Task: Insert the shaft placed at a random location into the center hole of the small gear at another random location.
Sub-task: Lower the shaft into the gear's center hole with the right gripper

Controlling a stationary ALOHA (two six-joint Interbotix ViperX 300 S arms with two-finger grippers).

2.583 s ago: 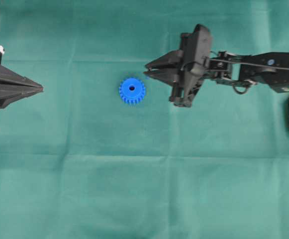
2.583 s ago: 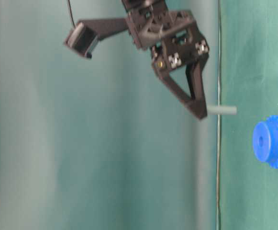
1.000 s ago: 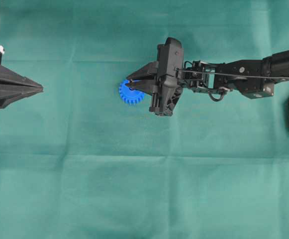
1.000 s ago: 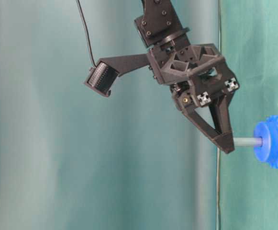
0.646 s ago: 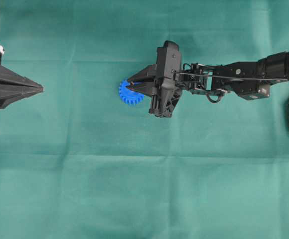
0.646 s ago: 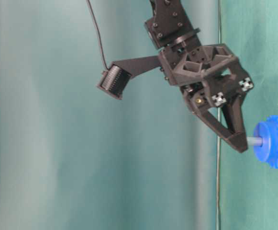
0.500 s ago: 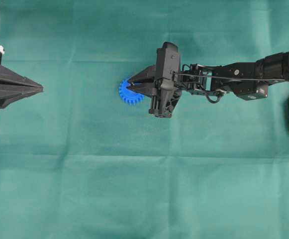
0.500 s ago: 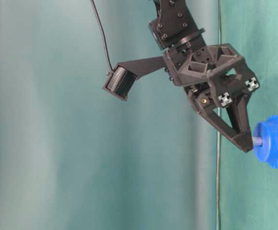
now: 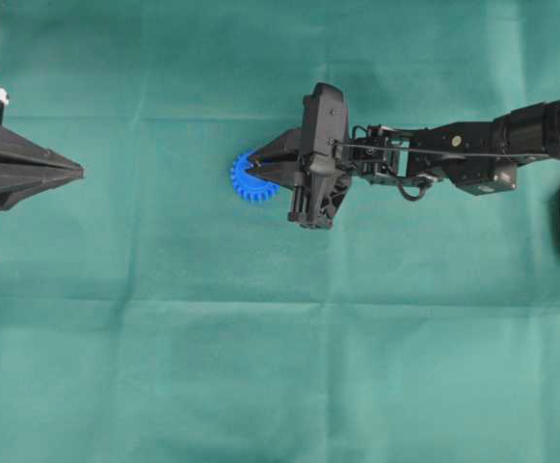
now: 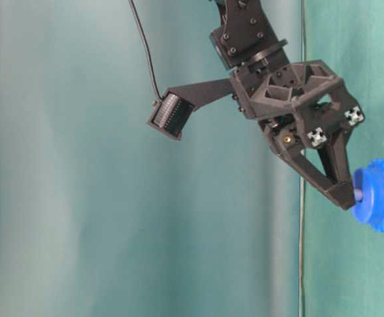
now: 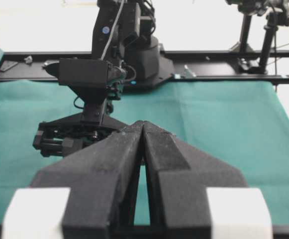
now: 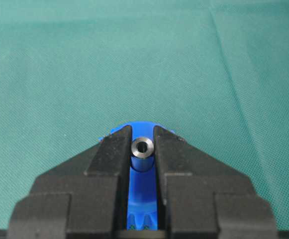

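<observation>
While the shaft (image 12: 143,153) sits nearly all the way into the small gear (image 10: 379,195), near the worktop's (image 9: 260,367) middle, the right gripper (image 9: 253,170) jaws pinch it; push straight down. The left gripper (image 9: 77,173) jaws are pressed together.

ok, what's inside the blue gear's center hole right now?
The thin grey metal shaft, gripped by the right gripper, enters the blue plastic gear. Only a short stub shows; the hole and inserted depth are hidden.
</observation>
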